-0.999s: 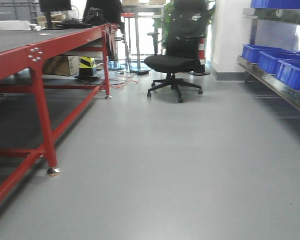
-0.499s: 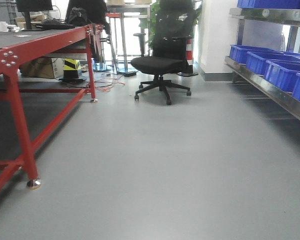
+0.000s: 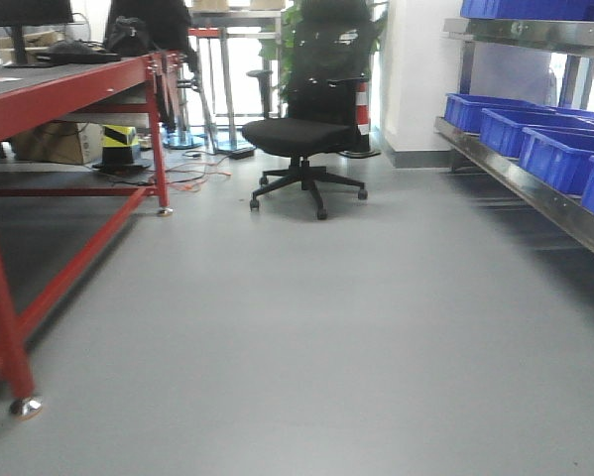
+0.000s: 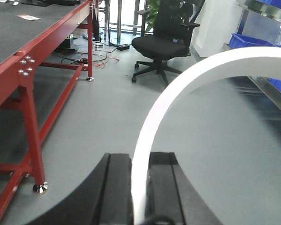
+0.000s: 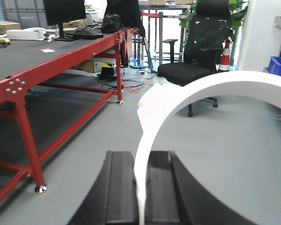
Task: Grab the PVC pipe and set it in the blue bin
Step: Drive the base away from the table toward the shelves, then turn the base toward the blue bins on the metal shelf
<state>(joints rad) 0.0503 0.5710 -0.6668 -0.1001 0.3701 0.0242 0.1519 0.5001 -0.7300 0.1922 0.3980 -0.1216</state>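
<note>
Left gripper (image 4: 139,161) closed on pipe (image 4: 182,83) wall, bottom centre | right gripper (image 5: 140,159) clamps pipe (image 5: 178,96) likewise; we cannot tell if same piece | we judge edge grip steadies it for transit | bins (image 3: 549,154) on shelf (image 3: 515,180), right edge, well apart.

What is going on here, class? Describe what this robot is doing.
The left gripper is shut on a curved white PVC pipe, and the right gripper clamps a similar pipe. The robot is on the grey floor between a red table and a shelf of blue bins on its right. Neither pipe is in a bin yet.
</note>
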